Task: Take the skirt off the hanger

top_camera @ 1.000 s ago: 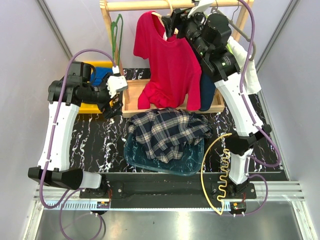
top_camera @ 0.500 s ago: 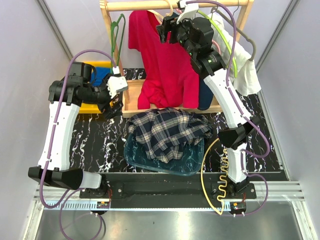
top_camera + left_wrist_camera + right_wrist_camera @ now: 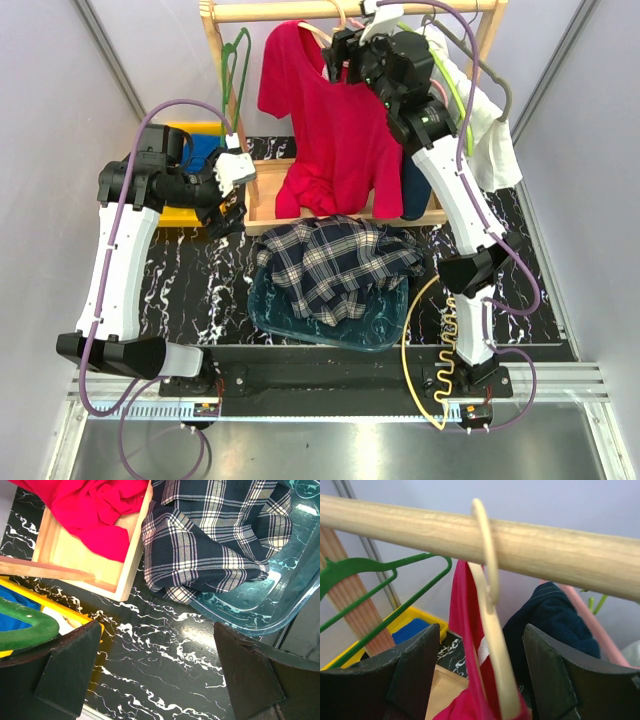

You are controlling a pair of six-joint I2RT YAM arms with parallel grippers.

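The dark navy skirt [image 3: 555, 622] hangs from the wooden rail [image 3: 560, 545] on the pale pink hanger [image 3: 597, 632], just right of the red T-shirt [image 3: 465, 630]. From above, only the skirt's lower part [image 3: 412, 190] shows below my right arm. My right gripper [image 3: 485, 680] is open up at the rail [image 3: 340, 10], its fingers either side of the T-shirt's cream hanger [image 3: 492, 625]; the skirt lies behind the right finger. My left gripper [image 3: 160, 675] is open over the black marble table [image 3: 165, 645], far left of the rack, with nothing between its fingers.
A green hanger [image 3: 233, 70] hangs at the rail's left end. A white garment [image 3: 490, 130] hangs at the right. The plaid shirt [image 3: 335, 262] lies in a teal glass tray [image 3: 265, 310]. The rack's wooden base [image 3: 262, 200] and a yellow bin [image 3: 185, 215] sit behind.
My right gripper has come down slightly at the rail and shifted left, then eased back right; the red T-shirt swung with it. The left arm has not moved.
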